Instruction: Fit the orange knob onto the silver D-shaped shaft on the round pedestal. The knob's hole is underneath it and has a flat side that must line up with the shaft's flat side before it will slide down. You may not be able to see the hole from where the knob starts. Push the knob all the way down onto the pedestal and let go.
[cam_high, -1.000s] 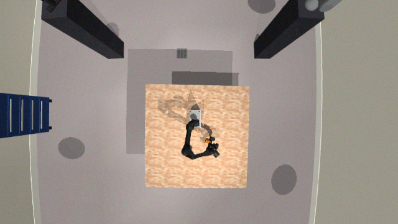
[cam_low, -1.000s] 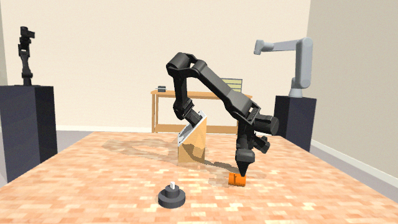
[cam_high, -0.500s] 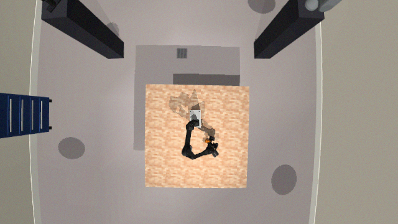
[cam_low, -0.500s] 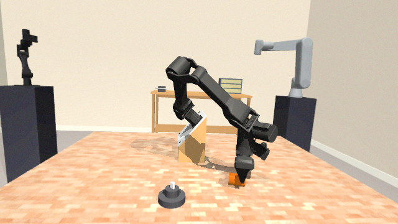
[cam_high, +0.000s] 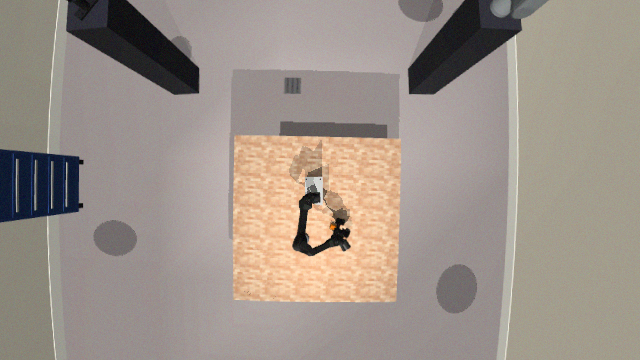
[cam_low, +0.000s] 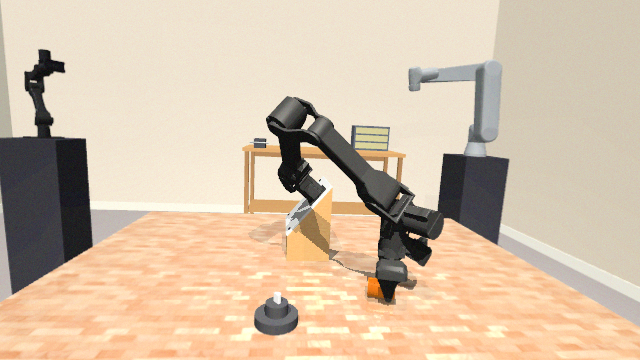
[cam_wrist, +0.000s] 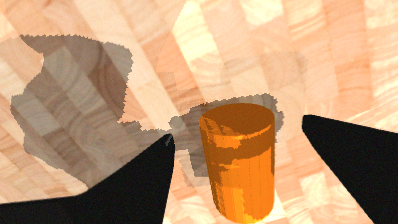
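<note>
"One knob, one shaft: what do you see from the top view?"

"My arm (cam_high: 302, 222) (cam_low: 345, 155) reaches out and bends back, which I'd say lets my gripper (cam_high: 338, 228) (cam_low: 388, 295) (cam_wrist: 236, 131) come down over the orange knob (cam_high: 333, 227) (cam_low: 374, 288) (cam_wrist: 245, 170) from above. Only a bit of orange shows beside it."

"And the exterior view?"

"There the knob lies on its side on the wooden table (cam_high: 270, 270) (cam_low: 165, 320), one of my fingers in front of it. The round pedestal (cam_low: 276, 320) stands well apart, its silver shaft (cam_low: 277, 298) pointing up and bare. So nothing is fitted yet."

"What does the wrist view add?"

"My fingers are wide open, one on each side of the knob, with a gap at both. I hold nothing. They straddle its round wall, I judge, so that closing will pinch it across its width and leave both ends free."

"Is the hole showing?"

"I can't make it out; the end I see is in shade. Next I should close squarely, lift, tip the knob hole-down and match the flats. A skewed pinch could roll it or spoil that alignment."
</note>
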